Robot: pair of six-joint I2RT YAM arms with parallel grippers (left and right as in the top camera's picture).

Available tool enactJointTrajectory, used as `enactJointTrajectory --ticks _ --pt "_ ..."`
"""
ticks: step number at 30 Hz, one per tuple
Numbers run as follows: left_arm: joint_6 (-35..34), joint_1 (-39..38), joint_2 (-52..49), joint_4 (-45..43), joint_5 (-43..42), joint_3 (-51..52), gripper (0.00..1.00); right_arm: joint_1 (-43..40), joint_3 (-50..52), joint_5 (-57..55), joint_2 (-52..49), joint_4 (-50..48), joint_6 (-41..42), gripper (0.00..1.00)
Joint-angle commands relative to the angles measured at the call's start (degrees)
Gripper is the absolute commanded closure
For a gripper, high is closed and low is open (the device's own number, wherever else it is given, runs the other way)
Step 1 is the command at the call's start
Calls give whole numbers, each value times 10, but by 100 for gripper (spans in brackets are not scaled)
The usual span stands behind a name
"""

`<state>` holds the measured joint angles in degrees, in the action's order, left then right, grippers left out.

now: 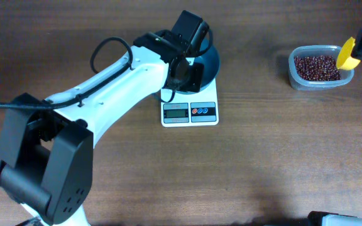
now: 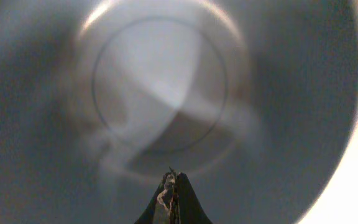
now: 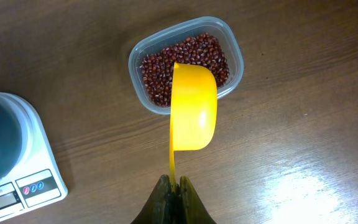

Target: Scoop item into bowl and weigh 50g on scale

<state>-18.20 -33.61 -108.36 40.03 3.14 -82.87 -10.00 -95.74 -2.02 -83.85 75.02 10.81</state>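
On one scale (image 1: 190,113), one bowl (image 1: 210,59), left claw (image 2: 173,185) closed, right claw (image 3: 174,186) clamping one scoop (image 3: 193,109), one tub (image 1: 319,84)

no text can be read; the display on the scale (image 1: 207,95) is too small to make out.

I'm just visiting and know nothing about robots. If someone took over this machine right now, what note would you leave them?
Left tool: shut, pointing into the bowl, which sits on the scale.
Right tool: shut on the handle of the yellow scoop, above the tub of beans; no beans visible in the scoop.
Done: bowl on scale, still empty.
Left: scoop beans into the bowl until the target weight shows.
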Motion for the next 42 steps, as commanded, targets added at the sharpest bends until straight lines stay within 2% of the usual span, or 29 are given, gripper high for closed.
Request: enactJointTrajectory --ticks 1,7,9,13,15,17,19,21,24,29,33,42 --pt "-6 4 -4 0 -3 -51 100 -2 -8 1 -2 0 6 96" --pt "-5 3 21 155 -3 -180 100 -2 -8 1 -2 2 6 96" --pt "-1 -1 52 174 9 -179 100 -2 -8 1 -2 2 6 96" --pt "-1 -55 172 233 99 -172 100 -2 -8 1 -2 2 6 96" --pt "-4 -85 240 226 117 -123 100 -2 -8 1 -2 2 6 96" --pt "-35 -103 332 175 130 15 100 -2 -8 1 -2 4 6 96" --pt "-49 -102 420 87 102 187 100 -2 -8 1 -2 7 6 96" --pt "-49 -102 455 16 82 289 100 -2 -8 1 -2 7 6 96" --pt "-49 -102 444 -57 82 353 100 -2 -8 1 -2 7 6 96" --pt "-49 -102 345 -155 82 380 100 -2 -8 1 -2 7 6 96" --pt "-49 -102 226 -269 41 379 100 -2 -8 1 -2 6 6 96" --pt "-49 -102 157 -346 42 379 100 -2 -8 1 -30 7 6 96"
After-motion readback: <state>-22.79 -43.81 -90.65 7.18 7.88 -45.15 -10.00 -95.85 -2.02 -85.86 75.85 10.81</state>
